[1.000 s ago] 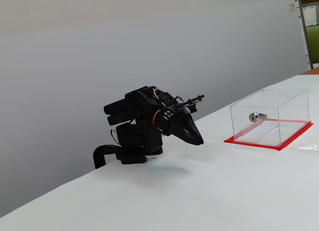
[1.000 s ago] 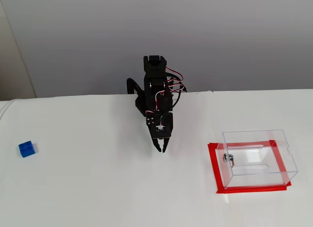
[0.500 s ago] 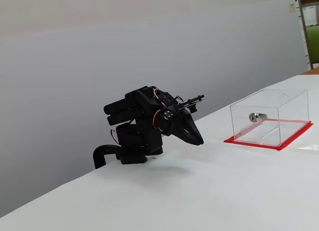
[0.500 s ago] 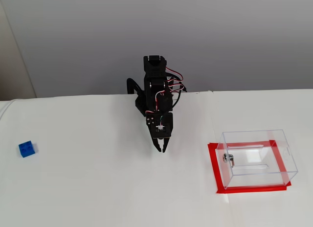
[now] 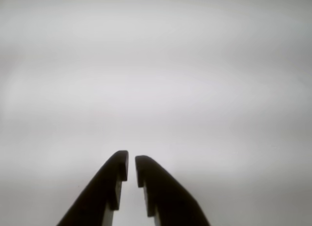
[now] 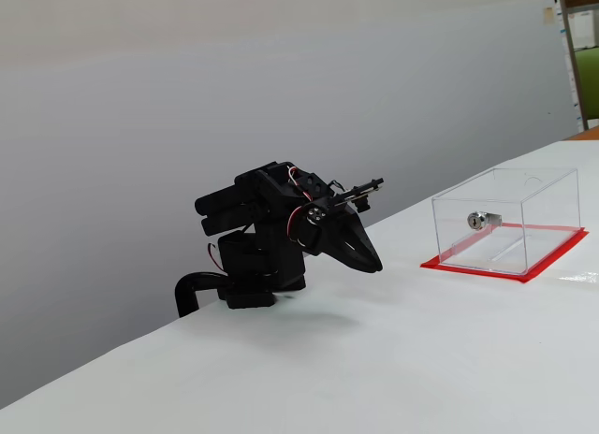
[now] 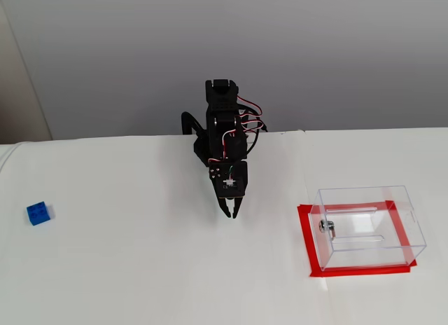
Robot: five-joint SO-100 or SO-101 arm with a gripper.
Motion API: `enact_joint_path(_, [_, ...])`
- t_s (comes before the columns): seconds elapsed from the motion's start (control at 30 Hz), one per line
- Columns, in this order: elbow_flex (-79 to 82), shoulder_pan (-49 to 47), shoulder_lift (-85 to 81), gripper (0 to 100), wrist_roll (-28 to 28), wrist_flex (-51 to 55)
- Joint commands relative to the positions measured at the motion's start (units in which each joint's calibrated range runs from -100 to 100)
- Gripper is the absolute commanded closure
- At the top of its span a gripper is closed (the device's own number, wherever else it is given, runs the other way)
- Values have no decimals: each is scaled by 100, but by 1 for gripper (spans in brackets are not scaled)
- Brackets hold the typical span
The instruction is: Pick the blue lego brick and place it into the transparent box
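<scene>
brick [image 7: 39, 213]: far left in your top-down fixed view, flat on the white table [image 7: 140, 283], studs up, well apart from arm and box. You don't get it in the side fixed view or the wrist view.
arm [image 7: 225, 139]: centre of the top-down fixed view, folded over its base at the table's far edge, in front of the grey wall [image 7: 315, 52]. In the side fixed view it sits left of centre, hunched, red and white wires showing at the wrist.
gripper [image 7: 230, 213]: tips point down toward the table, between brick and box, nearer the box. In the side fixed view [image 6: 372, 264] the tips hang just above the surface, touching nothing.
jaws: nearly closed; your wrist view [image 5: 131, 167] shows only a thin gap between the two dark fingers [image 5: 109, 184], nothing held, blurred pale surface ahead.
box [image 7: 367, 227]: right in both fixed views, upright on a red base [image 7: 308, 248], silver lock [image 7: 325, 225] on its left wall in the top-down view. Inside looks empty, apart from the lock hardware.
</scene>
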Motion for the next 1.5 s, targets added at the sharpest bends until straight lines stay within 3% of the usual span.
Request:
enact_joint_path(0.0, [78, 24, -59, 98, -1, -25])
enact_joint_path(1.47, [-465, -13, -42, 98, -1, 45])
